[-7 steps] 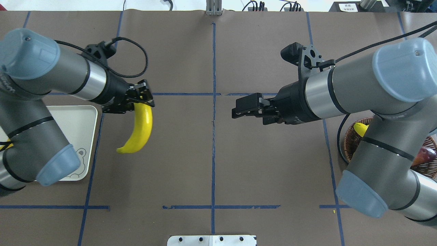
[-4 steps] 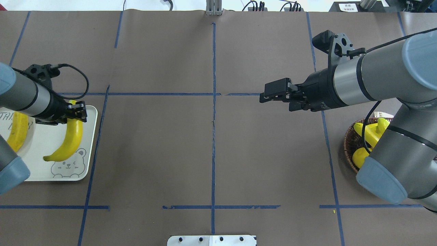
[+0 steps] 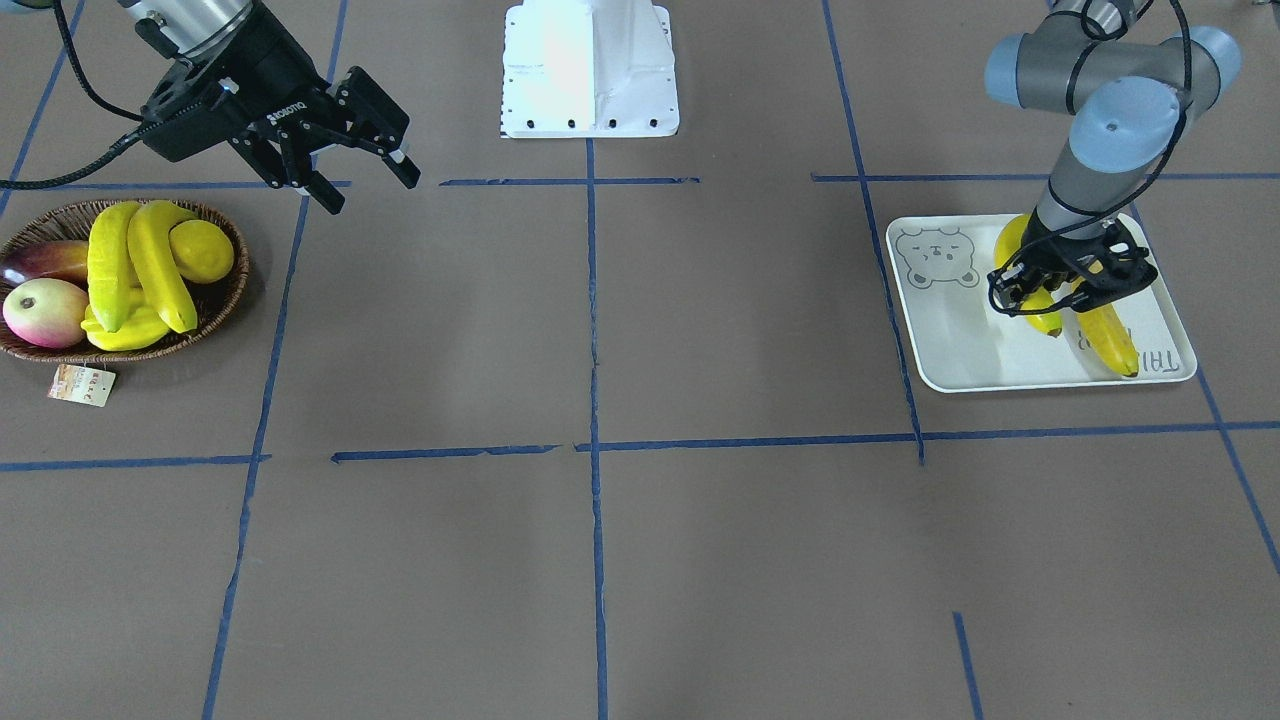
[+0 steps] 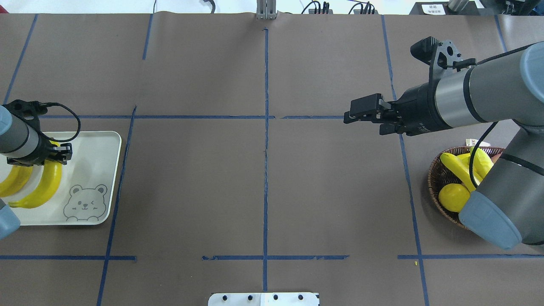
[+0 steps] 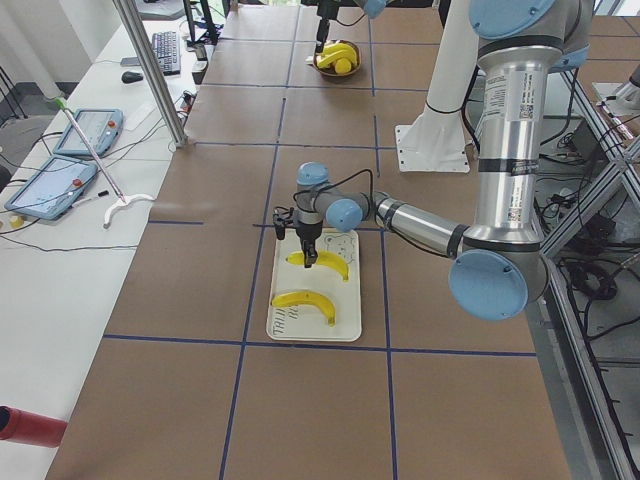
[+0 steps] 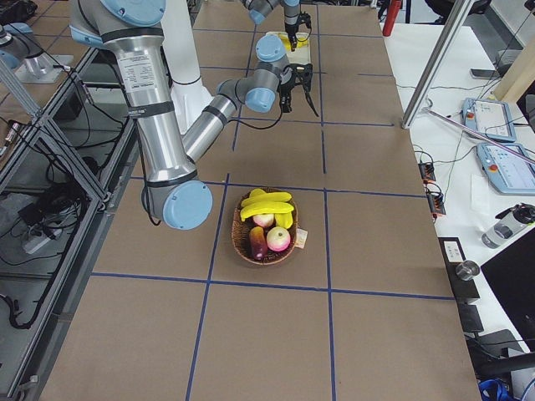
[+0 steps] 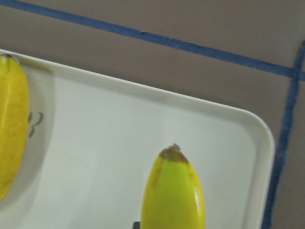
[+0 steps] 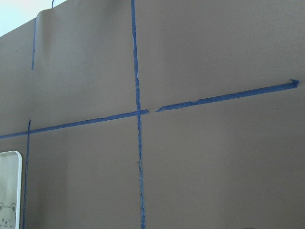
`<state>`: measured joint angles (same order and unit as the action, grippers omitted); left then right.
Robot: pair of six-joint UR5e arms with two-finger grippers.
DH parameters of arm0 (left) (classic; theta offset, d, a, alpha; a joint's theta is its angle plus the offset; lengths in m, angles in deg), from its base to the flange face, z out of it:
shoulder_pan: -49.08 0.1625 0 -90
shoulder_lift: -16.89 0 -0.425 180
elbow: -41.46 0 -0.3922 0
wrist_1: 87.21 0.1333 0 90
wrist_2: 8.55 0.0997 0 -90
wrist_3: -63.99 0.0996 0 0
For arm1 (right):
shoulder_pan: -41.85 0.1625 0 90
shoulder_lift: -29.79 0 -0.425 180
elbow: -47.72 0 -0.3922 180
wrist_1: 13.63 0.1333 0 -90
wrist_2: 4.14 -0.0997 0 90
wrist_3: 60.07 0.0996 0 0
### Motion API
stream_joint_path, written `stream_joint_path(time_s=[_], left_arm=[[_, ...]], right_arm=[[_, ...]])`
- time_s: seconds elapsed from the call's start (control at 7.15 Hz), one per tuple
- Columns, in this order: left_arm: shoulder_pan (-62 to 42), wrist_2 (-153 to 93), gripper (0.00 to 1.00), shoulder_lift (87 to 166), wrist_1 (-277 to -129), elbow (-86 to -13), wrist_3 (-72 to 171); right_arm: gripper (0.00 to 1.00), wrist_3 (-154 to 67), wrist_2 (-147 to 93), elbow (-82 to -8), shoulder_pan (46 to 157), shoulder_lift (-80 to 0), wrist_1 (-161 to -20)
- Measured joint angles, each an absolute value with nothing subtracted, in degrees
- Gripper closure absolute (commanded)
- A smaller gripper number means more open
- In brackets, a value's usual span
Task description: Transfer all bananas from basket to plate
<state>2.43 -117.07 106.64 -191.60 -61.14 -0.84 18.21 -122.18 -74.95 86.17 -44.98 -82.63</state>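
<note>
My left gripper is shut on the far end of a yellow banana, held low over the white bear-print plate. A second banana lies on the plate beside it. In the front view the left gripper covers the held banana. The left wrist view shows that banana's tip over the plate. My right gripper is open and empty, in the air beside the wicker basket. Three bananas lie in that basket.
The basket also holds a lemon and two reddish fruits. Its paper tag lies on the table. The white base plate sits between the arms. Blue tape lines cross the brown table.
My left gripper has carried the banana leftward from beside the plate to low over it. My right gripper has drawn back to the right, toward the basket, and stays open.
</note>
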Motion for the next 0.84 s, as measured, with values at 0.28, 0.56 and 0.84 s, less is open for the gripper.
stream_joint_path(time_s=[0.28,0.56,0.84], left_arm=[[2.22,-114.43,0.12,106.63,-191.66,-59.47,2.79],[1.71,-113.75,0.01,106.63,-191.76,-58.32,5.61],[-0.99,-114.69,0.01,106.61,-191.70,-59.30,10.56]], right_arm=[[0.00,18.16,-122.18,-75.04,86.28,-45.00,-82.62],[0.00,18.16,-122.24,-75.17,86.39,-45.00,-82.64],[0.00,18.13,-122.53,-75.37,87.07,-45.26,-82.70]])
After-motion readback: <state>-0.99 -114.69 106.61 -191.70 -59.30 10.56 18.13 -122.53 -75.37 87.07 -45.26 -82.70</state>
